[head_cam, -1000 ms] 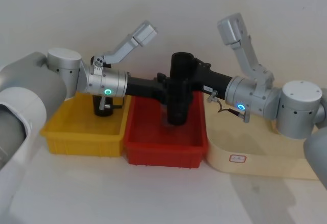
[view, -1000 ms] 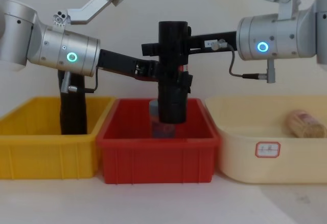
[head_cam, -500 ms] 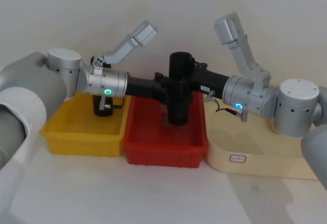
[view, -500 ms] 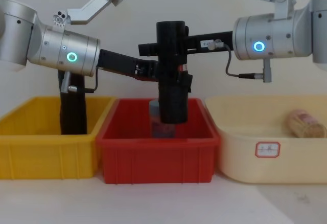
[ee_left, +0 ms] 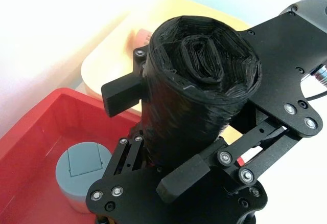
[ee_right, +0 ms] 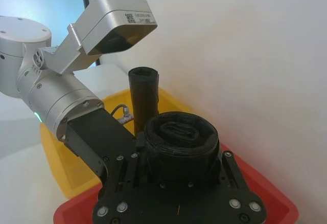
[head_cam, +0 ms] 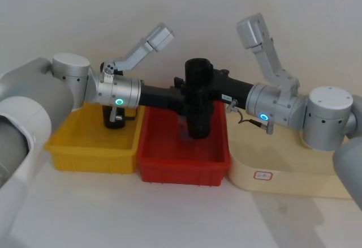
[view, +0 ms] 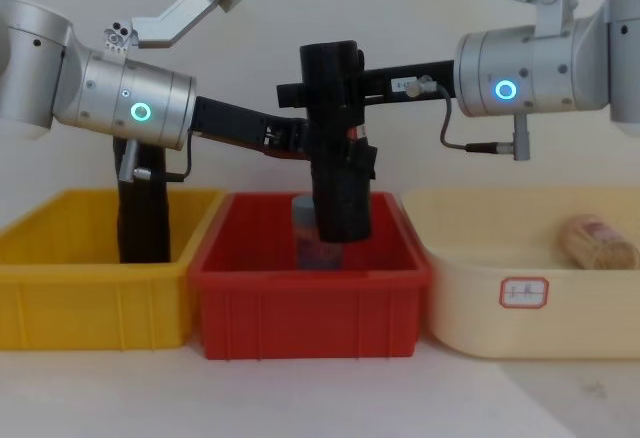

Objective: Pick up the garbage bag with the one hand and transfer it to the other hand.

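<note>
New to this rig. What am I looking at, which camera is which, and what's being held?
It is a two-armed robot. One picture comes from its head looking down, one from its chest looking across, and one from each wrist. Three bins sit side by side: a yellow bin, a red bin and a cream bin. The garbage bag, a tall black roll, hangs upright above the red bin. The left gripper, on the arm with the green light, is clamped on the roll. The right gripper, on the arm with the blue light, sits around the roll higher up. A second roll stands in the yellow bin and a grey-lidded jar in the red one.
</note>
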Motion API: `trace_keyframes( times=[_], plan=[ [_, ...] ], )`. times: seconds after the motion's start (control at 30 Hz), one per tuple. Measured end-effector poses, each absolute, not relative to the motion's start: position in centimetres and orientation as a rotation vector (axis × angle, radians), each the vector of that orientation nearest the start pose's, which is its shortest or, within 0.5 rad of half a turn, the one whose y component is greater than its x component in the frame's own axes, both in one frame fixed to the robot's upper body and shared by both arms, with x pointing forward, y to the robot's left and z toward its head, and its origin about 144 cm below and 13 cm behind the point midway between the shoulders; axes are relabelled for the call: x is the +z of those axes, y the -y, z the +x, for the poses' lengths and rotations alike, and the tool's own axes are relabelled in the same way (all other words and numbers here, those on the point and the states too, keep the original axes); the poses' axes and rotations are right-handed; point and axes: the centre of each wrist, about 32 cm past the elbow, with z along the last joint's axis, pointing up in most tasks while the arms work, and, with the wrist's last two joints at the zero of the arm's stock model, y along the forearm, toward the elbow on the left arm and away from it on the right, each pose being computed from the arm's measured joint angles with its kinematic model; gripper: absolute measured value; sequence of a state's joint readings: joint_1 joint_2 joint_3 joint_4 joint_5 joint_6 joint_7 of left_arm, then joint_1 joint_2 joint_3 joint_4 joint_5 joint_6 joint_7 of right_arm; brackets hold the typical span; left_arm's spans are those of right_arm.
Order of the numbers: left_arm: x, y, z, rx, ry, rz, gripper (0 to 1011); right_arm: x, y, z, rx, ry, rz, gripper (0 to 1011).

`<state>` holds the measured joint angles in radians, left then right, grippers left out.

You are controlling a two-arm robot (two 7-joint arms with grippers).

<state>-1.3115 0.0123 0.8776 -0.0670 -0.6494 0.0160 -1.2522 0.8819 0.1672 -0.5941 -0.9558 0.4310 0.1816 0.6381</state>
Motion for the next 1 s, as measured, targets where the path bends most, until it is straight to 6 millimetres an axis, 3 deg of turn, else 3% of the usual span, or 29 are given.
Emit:
trace_keyframes(
  times=[0.3, 1.0],
  plan=[
    [129.90, -21.81, 72.26, 0.254, -0.189, 0.257, 404, 129.17, 16.11, 65.62, -0.582, 0.016, -0.138, 510],
    [129.90, -21.80, 72.26, 0.254, -0.189, 0.257, 404, 129.17, 16.07, 65.63, -0.579, 0.016, -0.138, 509]
  ],
)
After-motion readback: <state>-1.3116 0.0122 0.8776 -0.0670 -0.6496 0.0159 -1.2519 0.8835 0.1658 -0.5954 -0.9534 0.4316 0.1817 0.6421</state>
